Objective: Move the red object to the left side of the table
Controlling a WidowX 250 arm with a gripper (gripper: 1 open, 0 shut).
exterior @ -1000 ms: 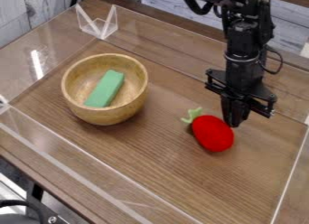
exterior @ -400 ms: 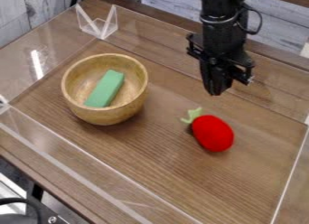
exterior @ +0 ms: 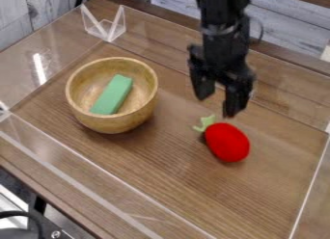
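The red object point(exterior: 227, 143), a small matte toy fruit with a light green stem, lies on the table point(exterior: 154, 185) at the right of centre. My gripper point(exterior: 218, 100) hangs just above and behind it, a little to the left. Its two dark fingers are spread apart and nothing is between them. It does not touch the fruit.
A round wooden bowl point(exterior: 114, 93) holding a green rectangular block point(exterior: 111, 93) stands to the left of the fruit. Low clear acrylic walls point(exterior: 77, 171) border the table. A clear folded stand point(exterior: 103, 24) sits at the back left.
The arm has swung left and back from above the fruit, then come down near it again. Its fingers were shut before and are now spread open. The fruit has not moved.
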